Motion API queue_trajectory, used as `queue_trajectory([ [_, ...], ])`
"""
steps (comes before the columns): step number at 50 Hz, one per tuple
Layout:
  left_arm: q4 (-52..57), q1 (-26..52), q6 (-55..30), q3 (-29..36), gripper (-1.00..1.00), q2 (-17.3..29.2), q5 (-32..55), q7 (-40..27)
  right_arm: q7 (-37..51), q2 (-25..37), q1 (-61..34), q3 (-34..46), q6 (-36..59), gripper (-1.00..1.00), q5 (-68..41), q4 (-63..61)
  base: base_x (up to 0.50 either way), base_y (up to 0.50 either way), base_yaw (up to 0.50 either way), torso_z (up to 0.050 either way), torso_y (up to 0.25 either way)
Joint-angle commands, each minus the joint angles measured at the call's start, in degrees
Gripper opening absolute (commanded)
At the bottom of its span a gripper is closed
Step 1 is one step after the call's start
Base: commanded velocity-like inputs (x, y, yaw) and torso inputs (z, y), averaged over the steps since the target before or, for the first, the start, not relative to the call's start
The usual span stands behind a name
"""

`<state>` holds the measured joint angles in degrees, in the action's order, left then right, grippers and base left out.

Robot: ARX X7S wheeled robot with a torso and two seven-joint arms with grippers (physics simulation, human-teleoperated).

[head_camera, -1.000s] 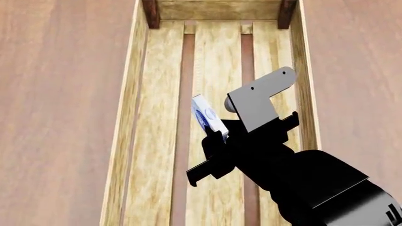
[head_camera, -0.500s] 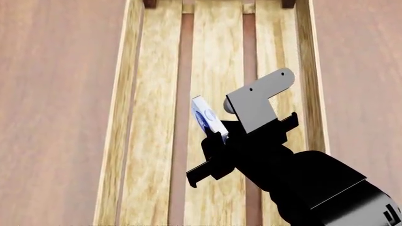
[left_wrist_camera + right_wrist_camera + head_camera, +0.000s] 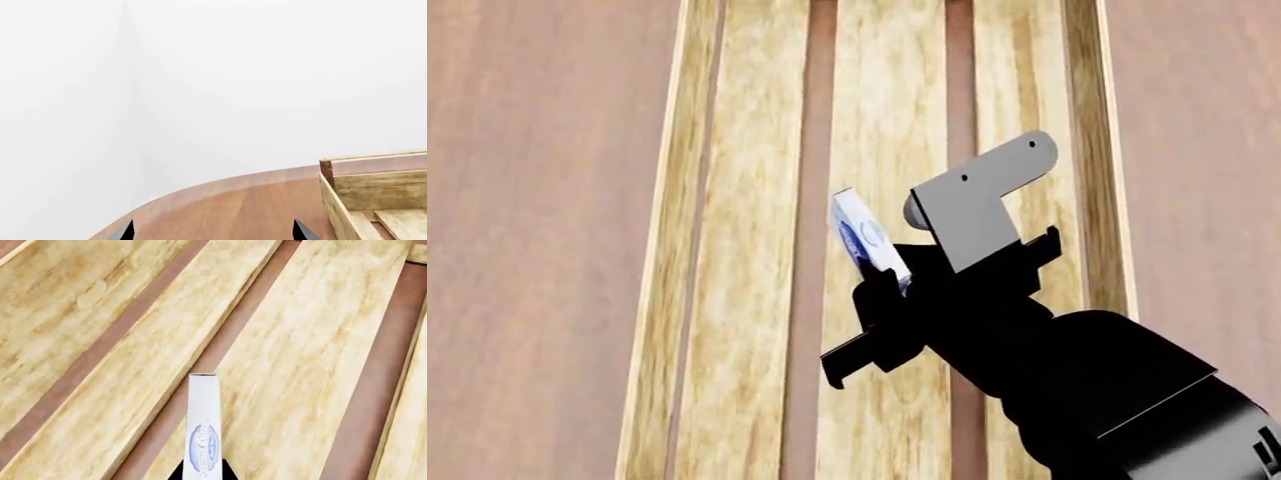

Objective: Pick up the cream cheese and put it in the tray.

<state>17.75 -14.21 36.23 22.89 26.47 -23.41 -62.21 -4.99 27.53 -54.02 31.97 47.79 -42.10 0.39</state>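
The cream cheese (image 3: 869, 243), a thin white box with a blue oval logo, is held edge-up in my right gripper (image 3: 888, 280), which is shut on it above the middle plank of the tray (image 3: 741, 200). In the right wrist view the cream cheese (image 3: 203, 425) sticks out from between the black fingertips (image 3: 229, 471) over the tray's light-wood planks (image 3: 313, 350). My left gripper (image 3: 212, 232) is open and empty over the wooden table, beside a corner of the tray (image 3: 373, 192). It does not show in the head view.
The tray lies on a reddish-brown wooden table (image 3: 534, 220), which shows on both sides of it. In the left wrist view the table's curved edge (image 3: 200, 187) meets a plain white wall.
The head view has shifted: the tray's far end and dark corner posts have slid out of the top of the picture. My right gripper still holds the cream cheese in the same place in view.
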Motion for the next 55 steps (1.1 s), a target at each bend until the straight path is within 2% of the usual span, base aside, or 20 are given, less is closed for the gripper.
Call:
queue_trajectory([
  [1, -0.23, 0.08, 1.72, 0.35, 1.00, 0.78, 1.03, -0.39, 2.47, -0.89, -0.04, 2.26, 0.50, 1.00, 4.35, 1.55, 0.00, 0.00, 0.00, 0.000, 0.000],
  [31, -0.66, 0.37, 1.73, 0.68, 1.00, 0.87, 0.91, -0.61, 4.36, 0.62, 0.45, 0.80, 2.10, 1.00, 2.69, -1.52, 0.00, 0.00, 0.00, 0.000, -0.001],
  [44, -0.47, 0.21, 1.76, 0.52, 1.00, 1.05, 0.92, -0.89, 6.72, 3.25, 1.95, -1.58, 4.12, 1.00, 0.24, -7.72, 0.00, 0.00, 0.00, 0.000, 0.000],
  [55, -0.49, 0.42, 1.24, 0.88, 1.00, 0.92, 0.97, -0.54, 13.03, 7.03, 5.47, -6.77, 8.05, 1.00, -4.91, -19.59, 0.00, 0.00, 0.00, 0.000, 0.000],
])
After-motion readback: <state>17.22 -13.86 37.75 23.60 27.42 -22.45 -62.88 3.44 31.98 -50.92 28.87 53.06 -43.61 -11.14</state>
